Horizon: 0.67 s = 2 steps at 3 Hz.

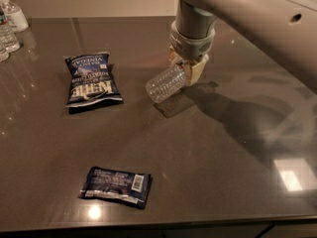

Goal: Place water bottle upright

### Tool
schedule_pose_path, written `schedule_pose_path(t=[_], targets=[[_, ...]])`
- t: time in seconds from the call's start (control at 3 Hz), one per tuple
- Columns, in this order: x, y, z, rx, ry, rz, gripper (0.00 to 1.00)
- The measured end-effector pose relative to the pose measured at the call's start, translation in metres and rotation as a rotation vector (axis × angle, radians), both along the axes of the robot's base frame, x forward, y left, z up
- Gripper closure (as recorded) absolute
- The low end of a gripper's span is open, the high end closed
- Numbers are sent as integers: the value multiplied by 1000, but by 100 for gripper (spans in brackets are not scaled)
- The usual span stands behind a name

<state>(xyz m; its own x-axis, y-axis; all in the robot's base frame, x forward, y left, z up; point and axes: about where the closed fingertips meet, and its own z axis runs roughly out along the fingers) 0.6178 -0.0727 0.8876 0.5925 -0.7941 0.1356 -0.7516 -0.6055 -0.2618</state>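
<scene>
Water bottle [166, 83]: clamped near its neck by end effector [186, 69], tilted, base low-left over counter [223, 152], right of chip bag [91, 81]. Handling: swing base downward, lower squarely to contact, then release

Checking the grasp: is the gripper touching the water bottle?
Touching. The camera view shows the fingers of the gripper clamped on the water bottle at its upper end, with the bottle tilted and its base pointing down-left.
</scene>
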Motion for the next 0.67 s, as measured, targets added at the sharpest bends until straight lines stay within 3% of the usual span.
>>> schedule_pose_path(t=[0.33, 0.67], targets=[[-6, -7, 21, -17, -145, 81, 100], [-9, -9, 46, -21, -269, 203, 100]])
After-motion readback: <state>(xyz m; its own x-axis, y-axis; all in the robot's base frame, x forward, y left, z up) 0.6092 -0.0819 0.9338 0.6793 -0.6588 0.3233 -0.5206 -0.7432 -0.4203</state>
